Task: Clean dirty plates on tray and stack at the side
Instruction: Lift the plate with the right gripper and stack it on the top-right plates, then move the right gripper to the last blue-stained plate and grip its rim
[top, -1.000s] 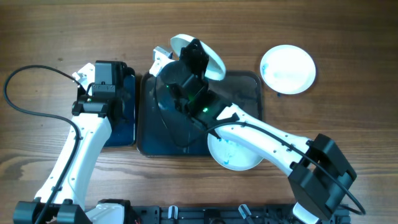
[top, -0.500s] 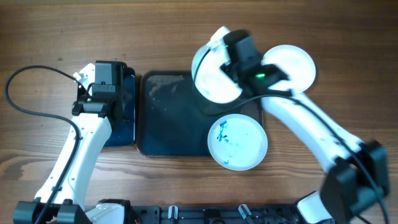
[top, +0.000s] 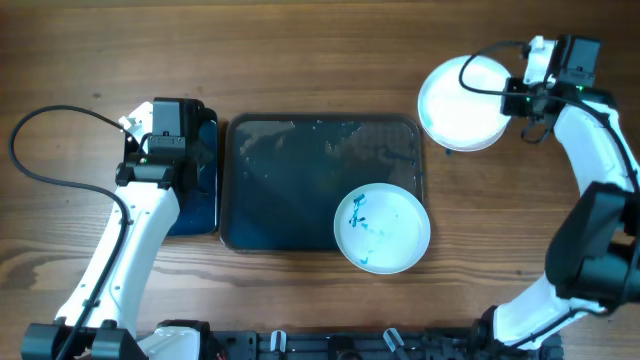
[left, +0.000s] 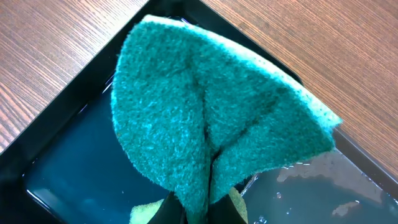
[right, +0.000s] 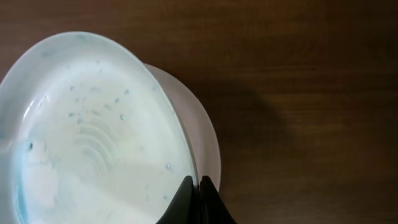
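Green sponge (left: 211, 118) is hanging pinched in the left gripper (left: 200, 208) over the water tray (left: 56, 155). A stained plate (top: 381, 227) is sitting on the big tray (top: 290, 190), at its right front corner. The right gripper (right: 199, 190) is pinching the rim of a tilted plate (right: 93, 137) above a second plate (right: 205, 134) on the table (right: 311, 93).

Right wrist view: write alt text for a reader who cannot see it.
The right pincer grips a white plate by its rim, over a second plate lying on the dark wooden table.
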